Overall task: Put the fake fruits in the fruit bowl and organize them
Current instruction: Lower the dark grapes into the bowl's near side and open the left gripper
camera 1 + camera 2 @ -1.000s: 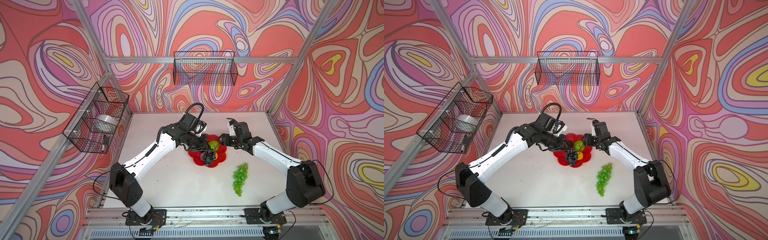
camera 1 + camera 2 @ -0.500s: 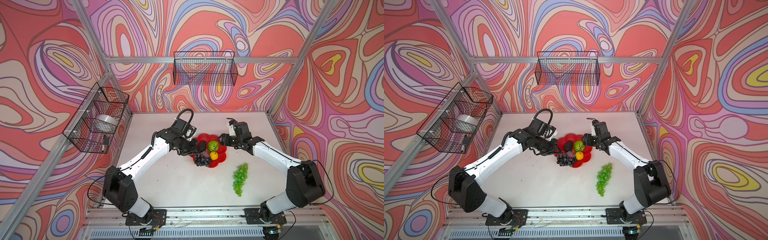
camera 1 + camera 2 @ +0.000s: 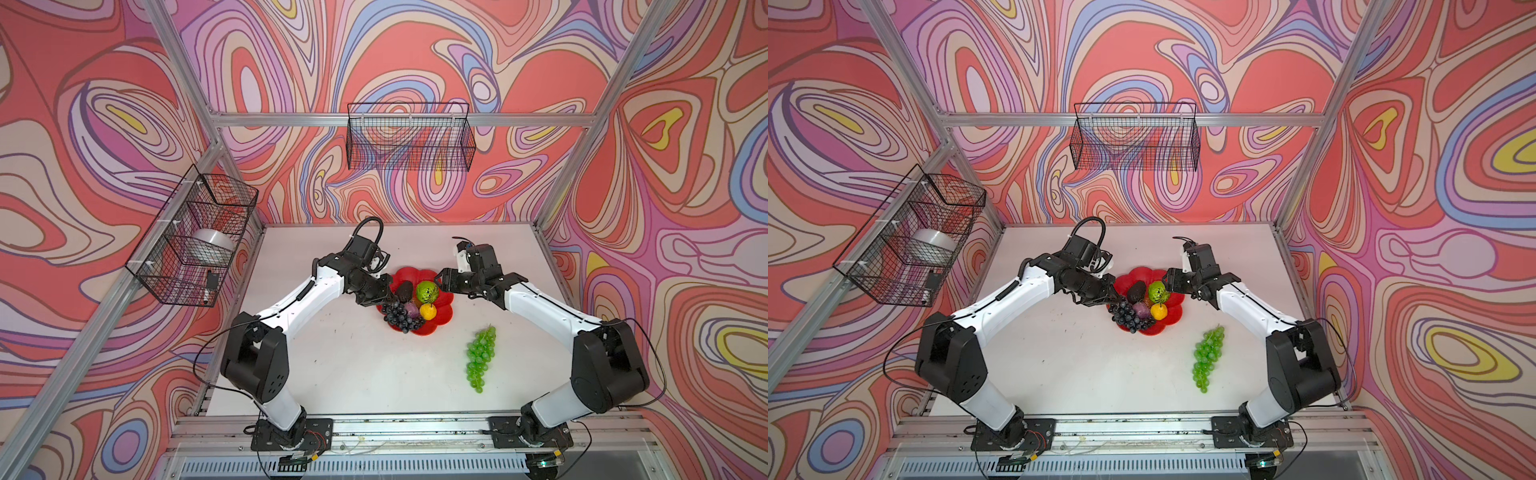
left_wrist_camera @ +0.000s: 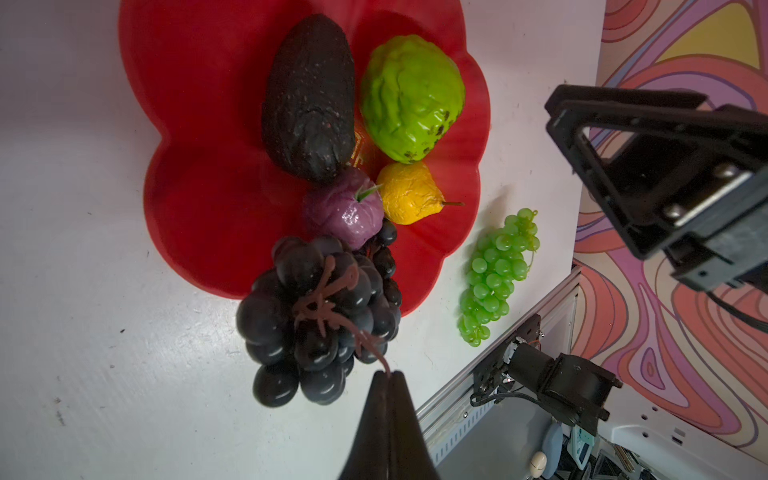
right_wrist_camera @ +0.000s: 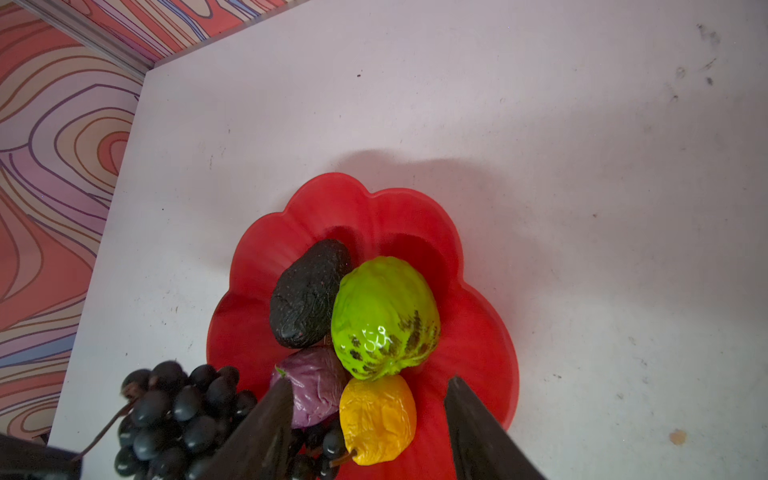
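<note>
The left gripper [image 4: 388, 376] is pinching its tapered black fingers tight on the thin, rubbery brown stem of the dark purple grape bunch of glossy plastic beads [image 4: 316, 316]. That bunch is straddling the near rim of the shallow glossy red dish shaped like a scalloped flower [image 4: 199, 166], part over the dish, part over the matte white tabletop [image 3: 353, 365], which is showing faint scuffs.

Four pieces are sitting inside the dish, crowded together. The blackish, pebble-skinned, pear-shaped avocado [image 4: 309, 104] is lying beside the shiny lime-green lumpy fruit with dark speckles [image 4: 411, 95], their sides touching. Below them in the left wrist view, the small wrinkled purple ball with a green stalk [image 4: 345, 212] is pressing against the small creased yellow-orange fruit with a short stem [image 4: 405, 195].

The right gripper [image 5: 370, 379] is hovering over the dish's edge with its fingers spread apart, gripping nothing.

The translucent green grape bunch of small round beads [image 3: 480, 357] is lying stretched out on the tabletop, well apart from the dish.
</note>
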